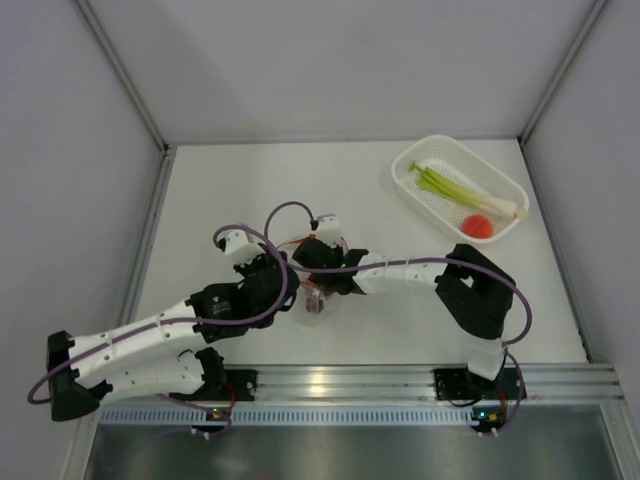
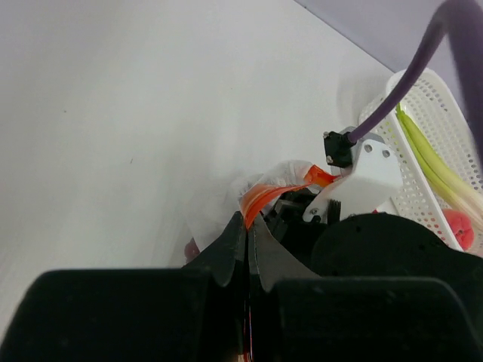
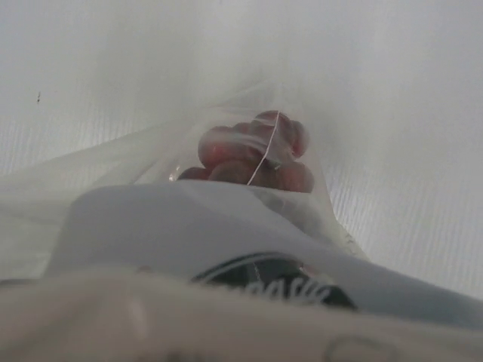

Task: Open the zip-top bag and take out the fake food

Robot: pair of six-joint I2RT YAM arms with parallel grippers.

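Note:
The clear zip-top bag (image 1: 315,302) hangs at the table's middle, between my two grippers. My left gripper (image 2: 249,217) is shut on the bag's orange zipper strip (image 2: 266,194). My right gripper (image 1: 320,268) reaches in from the right at the bag's lower part; blurred plastic close to the lens hides its fingers in the right wrist view. A dark red grape bunch (image 3: 253,154) lies inside the bag, seen through the plastic. The green stalk (image 1: 465,190) and the round orange-red fruit (image 1: 478,226) lie in the white basket.
The white perforated basket (image 1: 420,158) sits at the back right, near the right wall. Grey walls close off the table on the left, back and right. An aluminium rail (image 1: 350,380) runs along the near edge between the arm bases.

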